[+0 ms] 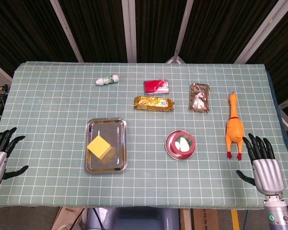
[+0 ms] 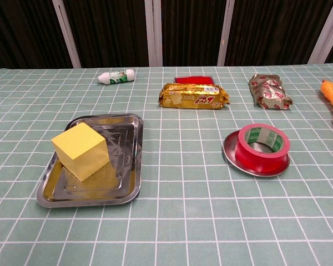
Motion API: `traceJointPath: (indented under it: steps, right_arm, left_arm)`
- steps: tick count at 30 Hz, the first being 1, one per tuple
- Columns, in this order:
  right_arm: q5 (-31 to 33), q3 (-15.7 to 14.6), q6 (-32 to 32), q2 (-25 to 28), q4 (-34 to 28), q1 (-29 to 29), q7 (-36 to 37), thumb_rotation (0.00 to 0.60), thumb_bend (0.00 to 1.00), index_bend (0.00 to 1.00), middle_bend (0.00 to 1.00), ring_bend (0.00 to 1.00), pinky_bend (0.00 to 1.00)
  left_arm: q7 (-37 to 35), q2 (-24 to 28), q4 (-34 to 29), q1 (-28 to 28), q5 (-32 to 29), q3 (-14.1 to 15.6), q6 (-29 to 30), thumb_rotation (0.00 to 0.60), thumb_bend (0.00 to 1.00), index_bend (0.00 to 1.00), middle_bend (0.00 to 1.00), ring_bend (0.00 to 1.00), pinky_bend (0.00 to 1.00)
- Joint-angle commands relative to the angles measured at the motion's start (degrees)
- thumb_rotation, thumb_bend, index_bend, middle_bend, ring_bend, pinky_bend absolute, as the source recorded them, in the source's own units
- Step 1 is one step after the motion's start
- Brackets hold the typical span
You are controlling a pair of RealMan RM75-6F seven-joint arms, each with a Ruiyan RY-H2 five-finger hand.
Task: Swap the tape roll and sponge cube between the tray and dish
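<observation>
The steel tray (image 2: 130, 160) lies nearest the chest camera, at the near left of the green checked tablecloth (image 2: 183, 221), and it is the largest piece in play. The yellow sponge cube (image 2: 81, 151) sits in its near-left part, square on the tray floor, so a hand coming down from above should reach it freely.

Across to the right, well apart from the tray, the round metal dish (image 2: 231, 157) holds the red tape roll (image 2: 262, 148), lying flat with its core facing up. The roll nearly fills the dish, so I judge it must come out before the cube can go in.

The right hand (image 1: 264, 163) rests at the table's near right corner, fingers apart and holding nothing, just beside the feet of a rubber chicken (image 1: 234, 127). The left hand (image 1: 1, 153) lies at the near left edge, likewise spread and empty. Each is parked on its own side of the task things, which suits one reach apiece.

Behind stand a gold snack packet (image 2: 194, 95), a silver-red wrapper (image 2: 270, 91), a red packet (image 1: 156, 86) and a small white bottle (image 2: 116, 76).
</observation>
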Motion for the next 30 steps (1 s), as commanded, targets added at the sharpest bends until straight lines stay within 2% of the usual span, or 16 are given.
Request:
traceJointPath:
  steps: [1, 13, 25, 28, 30]
  right_arm:
    - [0.0, -0.02, 0.03, 0.0, -0.07, -0.03, -0.06, 0.6, 0.0, 0.01, 0.01, 0.0, 0.0]
    - [0.04, -0.21, -0.17, 0.33, -0.7, -0.08, 0.35, 0.6, 0.0, 0.01, 0.01, 0.0, 0.0]
    - [-1.02, -2.3, -3.25, 1.7, -3.15, 0.49, -0.43, 0.6, 0.0, 0.01, 0.01, 0.0, 0.0]
    - [-1.49, -2.44, -5.03, 1.61, -4.61, 1.61, -0.01, 0.6, 0.0, 0.01, 0.01, 0.0, 0.0]
    - [-0.94, -1.92, -9.06, 1.38, -6.79, 4.08, -0.47, 0.6, 0.0, 0.01, 0.01, 0.0, 0.0]
  left_arm:
    - [-0.04, 0.01, 0.01, 0.0, -0.01, 0.0, -0.02, 0.6, 0.02, 0.2, 0.0, 0.0, 0.07]
    - [-0.21, -0.06, 0.15, 0.08, 0.18, -0.1, 0.31, 0.6, 0.02, 0.2, 0.0, 0.0, 0.07]
    - [-0.69, -0.15, 0.15, 0.72, 0.54, -0.23, 1.85, 0.6, 0.02, 0.2, 0.0, 0.0, 0.07]
    - [-0.33, -0.25, 0.16, 0.79, 0.52, -0.25, 1.93, 0.6, 0.02, 0.2, 0.0, 0.0, 0.07]
    - [0.16, -0.47, 0.22, 0.58, 0.04, -0.41, 1.37, 0.6, 0.02, 0.2, 0.0, 0.0, 0.07]
